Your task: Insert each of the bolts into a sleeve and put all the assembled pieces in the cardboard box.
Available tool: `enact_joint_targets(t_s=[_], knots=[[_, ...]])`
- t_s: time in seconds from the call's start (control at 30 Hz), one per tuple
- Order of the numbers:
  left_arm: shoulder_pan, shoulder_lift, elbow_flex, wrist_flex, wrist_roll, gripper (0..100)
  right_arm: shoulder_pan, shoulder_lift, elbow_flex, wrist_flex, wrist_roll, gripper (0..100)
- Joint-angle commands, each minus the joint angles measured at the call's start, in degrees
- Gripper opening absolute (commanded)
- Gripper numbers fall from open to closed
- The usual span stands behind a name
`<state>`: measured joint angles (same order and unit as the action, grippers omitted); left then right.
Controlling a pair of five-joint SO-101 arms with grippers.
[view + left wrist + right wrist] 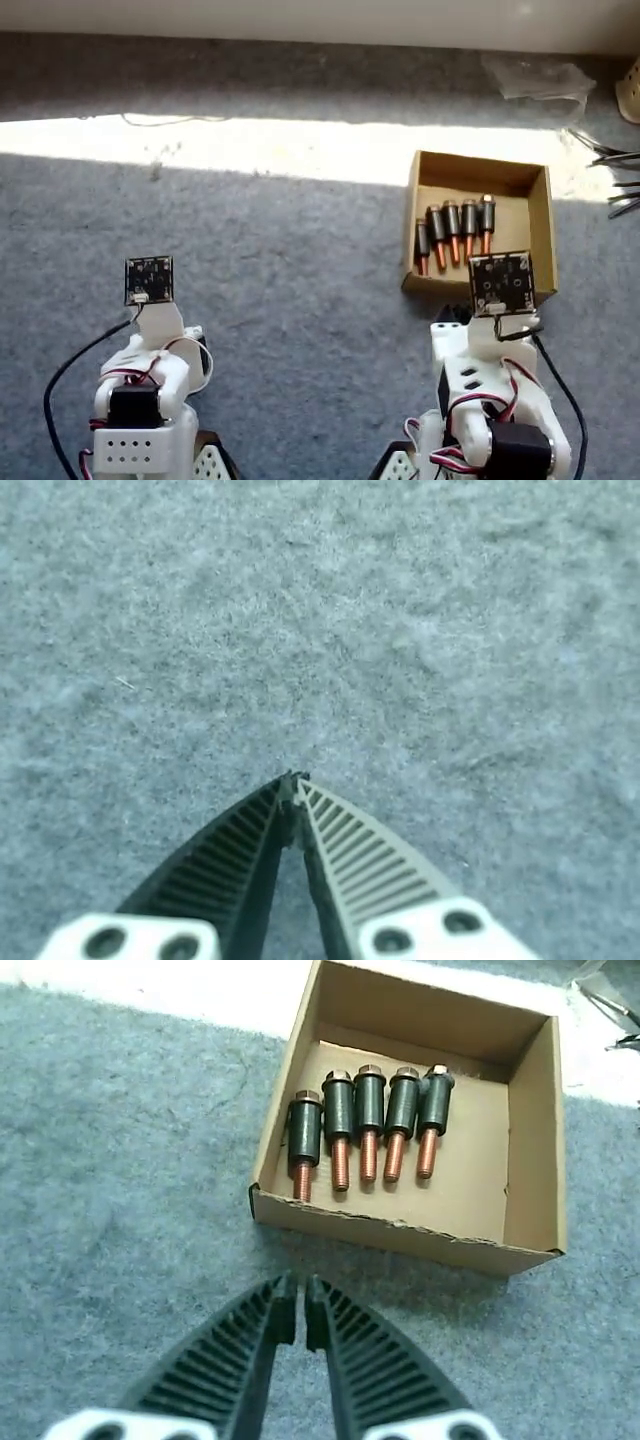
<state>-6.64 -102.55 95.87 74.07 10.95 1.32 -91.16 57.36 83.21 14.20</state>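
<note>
Holding nothing, closed: left gripper (295, 779), right gripper (300, 1283).

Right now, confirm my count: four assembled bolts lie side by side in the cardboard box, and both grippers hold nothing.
One detail is wrong: the count is five, not four. The right wrist view shows five assembled bolts side by side in the cardboard box. The rest stands: the left gripper and the right gripper hold nothing.

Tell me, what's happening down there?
Left gripper shut, empty, over carpet. Right gripper shut, empty, near cardboard box. Five sleeved bolts in a row inside. Nothing in the way.
</note>
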Motion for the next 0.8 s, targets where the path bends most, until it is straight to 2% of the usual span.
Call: enact_joint_targets(t_s=[0.0, 0.23, 0.43, 0.6, 0.77], knots=[[0.7, 0.9, 1.5, 0.3, -0.1, 1, -0.2, -0.4, -0.3, -1.9, 0.7, 0.5], [0.7, 0.9, 1.5, 0.3, -0.1, 1, -0.5, -0.7, 0.5, -2.1, 0.7, 0.5], [0.7, 0.9, 1.5, 0.3, -0.1, 1, -0.2, -0.8, 8.1, -8.0, 0.3, 0.5], [0.7, 0.9, 1.5, 0.3, -0.1, 1, -0.5, -0.8, 12.6, -11.3, -3.9, 0.5], [0.7, 0.9, 1.5, 0.3, -0.1, 1, -0.6, -0.8, 14.0, -11.6, -4.1, 0.5]])
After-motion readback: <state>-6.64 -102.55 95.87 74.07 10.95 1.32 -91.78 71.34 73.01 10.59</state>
